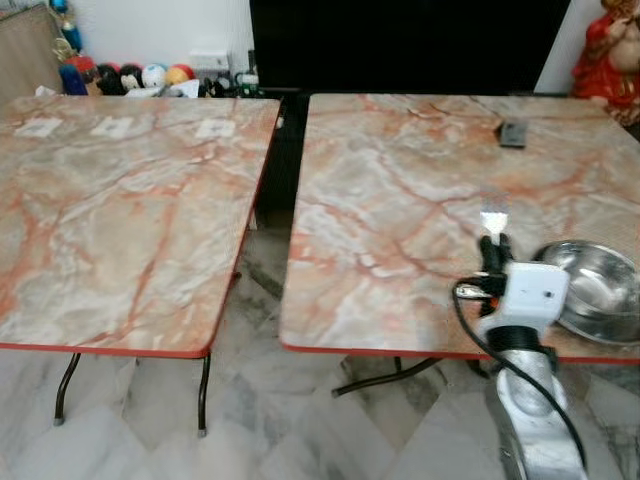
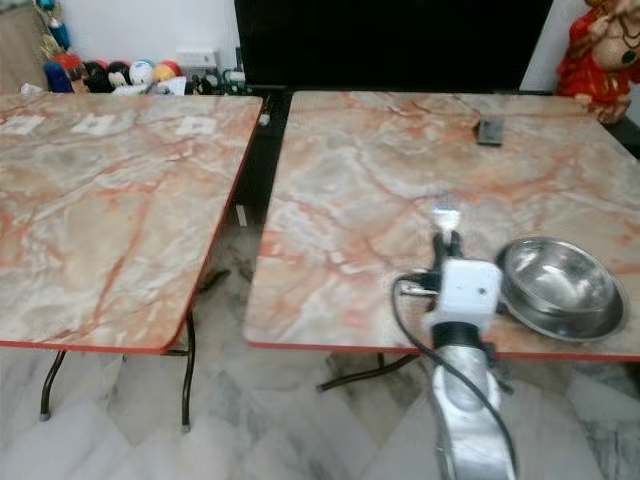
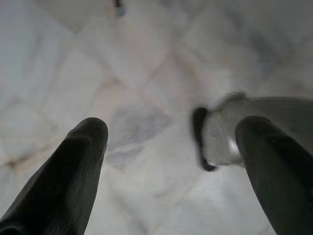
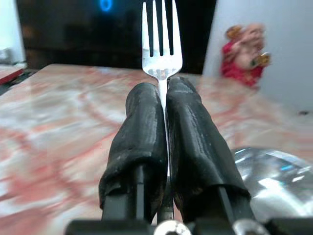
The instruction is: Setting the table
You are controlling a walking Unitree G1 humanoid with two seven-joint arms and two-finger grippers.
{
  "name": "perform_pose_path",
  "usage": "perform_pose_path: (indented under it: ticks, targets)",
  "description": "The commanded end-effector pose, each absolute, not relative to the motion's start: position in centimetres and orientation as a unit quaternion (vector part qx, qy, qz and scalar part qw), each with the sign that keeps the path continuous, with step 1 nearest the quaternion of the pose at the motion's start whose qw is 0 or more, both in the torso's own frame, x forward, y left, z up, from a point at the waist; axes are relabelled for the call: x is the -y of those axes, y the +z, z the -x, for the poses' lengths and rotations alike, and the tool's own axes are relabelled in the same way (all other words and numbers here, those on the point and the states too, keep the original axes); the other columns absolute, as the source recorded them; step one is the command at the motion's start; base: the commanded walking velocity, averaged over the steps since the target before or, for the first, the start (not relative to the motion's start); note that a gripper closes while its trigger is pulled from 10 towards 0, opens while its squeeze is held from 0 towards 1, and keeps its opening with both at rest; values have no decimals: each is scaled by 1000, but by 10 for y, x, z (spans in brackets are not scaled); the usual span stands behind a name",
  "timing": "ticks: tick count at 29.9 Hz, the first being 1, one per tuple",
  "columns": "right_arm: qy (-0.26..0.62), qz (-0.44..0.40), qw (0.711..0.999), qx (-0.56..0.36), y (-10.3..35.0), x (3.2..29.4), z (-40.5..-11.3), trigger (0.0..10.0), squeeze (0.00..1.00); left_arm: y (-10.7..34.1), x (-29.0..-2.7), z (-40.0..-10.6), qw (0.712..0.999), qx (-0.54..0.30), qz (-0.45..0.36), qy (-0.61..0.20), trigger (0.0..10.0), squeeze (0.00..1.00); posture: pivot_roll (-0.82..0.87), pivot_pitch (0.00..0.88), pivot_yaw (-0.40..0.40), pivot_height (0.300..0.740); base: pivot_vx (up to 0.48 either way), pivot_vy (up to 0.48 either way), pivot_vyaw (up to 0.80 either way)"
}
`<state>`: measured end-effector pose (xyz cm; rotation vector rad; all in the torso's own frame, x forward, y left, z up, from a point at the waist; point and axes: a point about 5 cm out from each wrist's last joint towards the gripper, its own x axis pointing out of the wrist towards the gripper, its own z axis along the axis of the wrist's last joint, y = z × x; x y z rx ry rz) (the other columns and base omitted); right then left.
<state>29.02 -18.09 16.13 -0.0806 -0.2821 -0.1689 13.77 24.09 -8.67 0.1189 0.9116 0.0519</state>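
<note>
Nearest the camera, the right arm reaches up over the front edge of the right-hand desk (image 1: 400,200), and its right pincer (image 4: 164,98) is clenched tight around the handle of a fork (image 4: 161,44), both black fingers (image 4: 139,142) pressed against the stem with the tines sticking out beyond the tips, pointing away across the marble-patterned top. Just beside that pincer, on the robot's right, sits a steel bowl (image 1: 595,285) near the desk's front edge. Down low, the left pincer (image 3: 171,147) hangs over the pale marble floor (image 3: 146,58), its two fingers spread wide with nothing between them. Moving further out, a small dark flat object (image 1: 513,132) lies toward the far edge of the same desk. To the left, a second desk (image 1: 120,220) stands apart across a narrow gap, with three pale squares (image 1: 115,127) along its far side. Beyond it, colourful toys (image 1: 140,77) line the wall, and a red figurine (image 1: 610,50) stands at far right.
</note>
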Motion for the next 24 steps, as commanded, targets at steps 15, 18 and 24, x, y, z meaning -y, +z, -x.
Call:
perform_pose_path:
  ticks: [15,18,24]
  targets:
    - [-74,32,985,151,164,173,-292,10000,0,-89,-243,-130,887,-456,-71,18,10000,0,-11,53,5,740,0,-402,0]
    - [-75,32,985,151,164,172,-291,10000,0,-89,-245,-130,886,-458,-72,18,10000,0,-11,49,6,740,0,-404,0]
    - [-75,31,985,151,164,172,-291,10000,0,-88,-250,-128,884,-462,-76,23,10000,0,-10,50,7,740,0,-231,0]
